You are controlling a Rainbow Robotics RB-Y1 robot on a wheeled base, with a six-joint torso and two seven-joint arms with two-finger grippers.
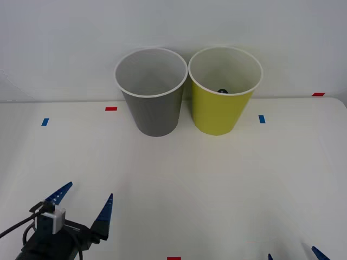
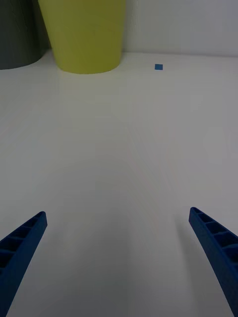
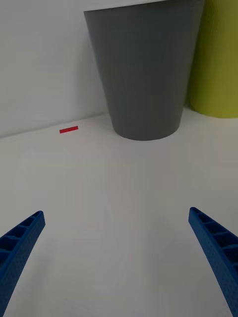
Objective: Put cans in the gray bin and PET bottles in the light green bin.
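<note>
Green bin (image 1: 221, 111) upright at the far side of the table (image 1: 217, 189), near the back wall (image 1: 65, 43). White rim, pale inside. A small dark thing (image 1: 222, 91) shows low inside it, just over the near rim; too little of it visible to say what it is.

Gray bin (image 1: 154, 111) upright just beside the green one, on the robot's left of it. Rims nearly meet at the top; whether they touch, cannot tell. The bodies taper apart lower down. What shows of the gray bin's inside is bare and pale.

Left gripper (image 1: 84, 208) low over the near left part of the table, well apart from both bins. Blue ribbed fingers spread wide, nothing between them. Its wrist view has the gray bin (image 3: 144, 74) ahead, an edge of the green bin (image 3: 218, 59) next to it, and bare tabletop between the finger (image 3: 22, 242) tips.

Right gripper (image 1: 293, 254) at the near right edge of the front view, only the fingertips showing. In its wrist view the fingers (image 2: 213, 242) stand wide apart and hold nothing; the green bin (image 2: 84, 34) is ahead and a slice of the gray bin (image 2: 17, 34) beside it.

Tape marks on the table: red (image 1: 111, 109) left of the gray bin, blue (image 1: 262, 118) right of the green bin, blue (image 1: 45, 122) farther left, red (image 1: 318, 94) at the far right, red (image 1: 173, 258) at the near edge.
</note>
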